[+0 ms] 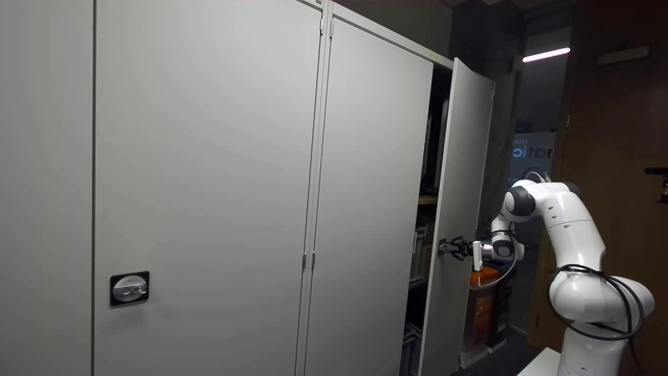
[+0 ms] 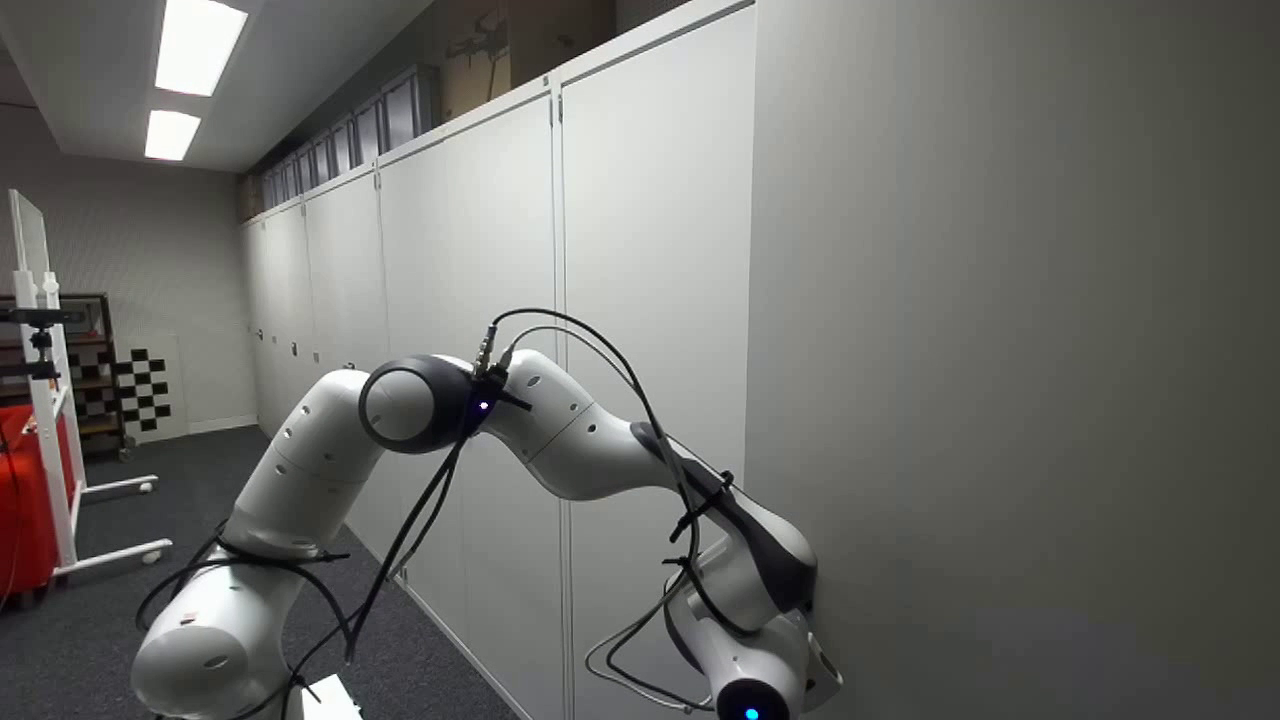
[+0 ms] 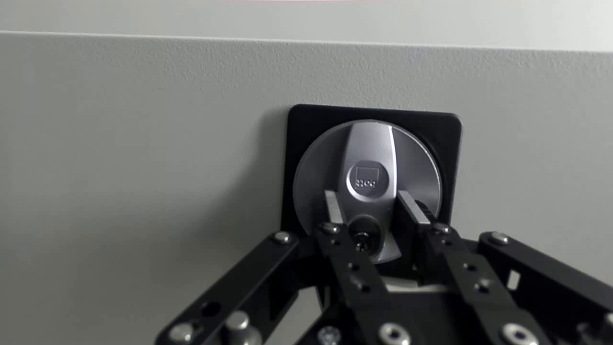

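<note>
I've got the gripper (image 3: 368, 200) clenched on the silver turn handle (image 3: 369, 184), a finger close along either side of its raised bar. On my wrist view that bar stands nearly upright, its long axis at about a right angle to the free edge (image 3: 306, 41) of the cabinet door (image 3: 143, 143). The plain end points at that edge; the end with the keyhole (image 3: 364, 239) points away from it, down between my fingers, and the round badge (image 3: 368, 171) lies between the two. The handle is set in a black plate (image 3: 311, 117) just inside the edge. In an exterior view I see the same door ajar, its edge close to vertical, so the bar lies roughly level across it. The arm (image 1: 579, 230) comes in from the door's outer side, the neighbouring door (image 1: 370, 156) is closed, grey crates (image 1: 417, 253) show through the gap, and an orange-topped bin (image 1: 484, 274) stands behind the gripper.
</note>
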You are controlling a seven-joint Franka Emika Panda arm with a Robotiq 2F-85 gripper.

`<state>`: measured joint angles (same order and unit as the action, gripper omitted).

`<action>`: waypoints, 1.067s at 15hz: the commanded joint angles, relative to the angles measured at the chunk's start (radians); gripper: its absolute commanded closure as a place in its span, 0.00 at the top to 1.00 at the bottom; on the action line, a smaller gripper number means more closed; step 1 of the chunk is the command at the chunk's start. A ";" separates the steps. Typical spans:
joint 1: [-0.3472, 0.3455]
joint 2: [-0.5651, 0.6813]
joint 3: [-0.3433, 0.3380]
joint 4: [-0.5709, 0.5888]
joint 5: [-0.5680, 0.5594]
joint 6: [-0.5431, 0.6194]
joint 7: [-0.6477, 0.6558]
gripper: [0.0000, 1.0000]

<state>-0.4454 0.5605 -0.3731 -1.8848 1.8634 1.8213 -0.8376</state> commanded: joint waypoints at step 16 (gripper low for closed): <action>-0.091 -0.074 -0.062 -0.060 -0.083 -0.169 0.043 0.08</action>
<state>-0.4911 0.5575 -0.4162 -1.9151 1.7915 1.6952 -0.8375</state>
